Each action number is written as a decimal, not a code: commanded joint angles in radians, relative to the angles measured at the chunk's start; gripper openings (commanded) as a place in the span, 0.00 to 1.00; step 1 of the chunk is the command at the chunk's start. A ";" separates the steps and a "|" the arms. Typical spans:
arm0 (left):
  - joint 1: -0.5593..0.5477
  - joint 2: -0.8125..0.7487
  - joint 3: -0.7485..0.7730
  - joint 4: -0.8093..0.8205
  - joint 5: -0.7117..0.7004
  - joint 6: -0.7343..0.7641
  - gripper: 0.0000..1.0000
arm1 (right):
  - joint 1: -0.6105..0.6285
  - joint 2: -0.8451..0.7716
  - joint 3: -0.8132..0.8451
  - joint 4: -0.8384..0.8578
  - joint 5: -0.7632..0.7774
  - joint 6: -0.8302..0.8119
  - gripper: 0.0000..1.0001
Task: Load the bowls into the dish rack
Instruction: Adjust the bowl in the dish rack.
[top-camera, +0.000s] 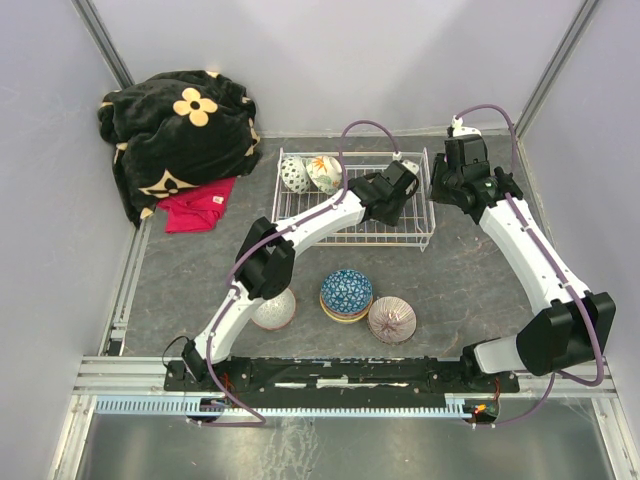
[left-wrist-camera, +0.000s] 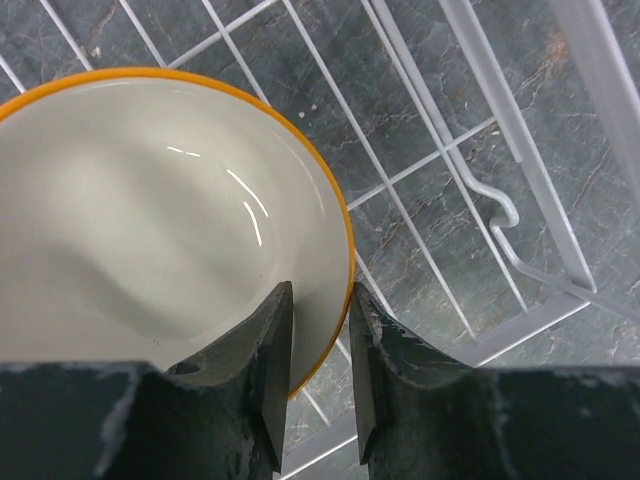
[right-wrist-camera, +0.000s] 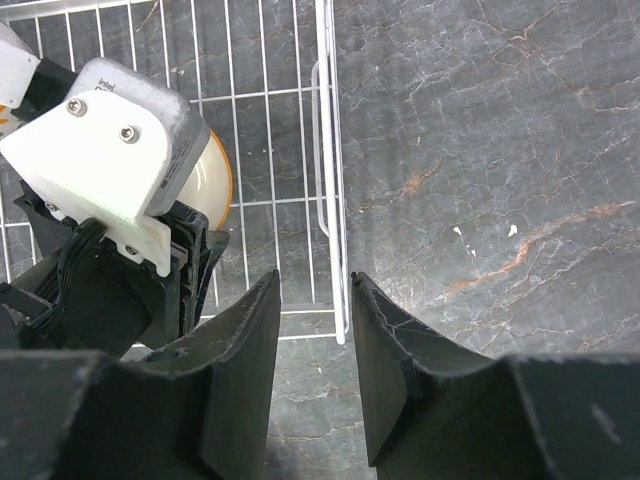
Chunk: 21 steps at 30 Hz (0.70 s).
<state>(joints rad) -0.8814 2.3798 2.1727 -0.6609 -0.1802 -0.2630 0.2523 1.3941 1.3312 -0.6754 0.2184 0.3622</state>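
A white bowl with an orange rim lies in the dish rack near its right end. My left gripper straddles that rim, one finger inside the bowl and one outside, jaws slightly apart and open. The right wrist view shows the same bowl behind the left wrist. In the top view two more bowls stand at the rack's far left. On the table sit a pinkish bowl, a blue stack and a purple-white bowl. My right gripper hangs open over the rack's right wall, empty.
A black flowered blanket and a red cloth lie at the back left. The left arm stretches across the rack's front. Grey walls close in the table on three sides.
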 joint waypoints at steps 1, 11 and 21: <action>0.006 0.000 0.040 -0.081 -0.061 0.052 0.37 | -0.006 -0.030 0.019 0.002 0.000 0.004 0.43; 0.006 -0.006 0.101 -0.100 -0.099 0.056 0.46 | -0.005 -0.041 0.019 0.003 -0.005 0.002 0.43; 0.006 -0.028 0.125 -0.112 -0.102 0.062 0.50 | -0.006 -0.048 0.018 0.006 -0.011 0.001 0.43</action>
<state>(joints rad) -0.8768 2.3798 2.2524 -0.7723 -0.2626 -0.2508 0.2504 1.3827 1.3312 -0.6758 0.2104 0.3622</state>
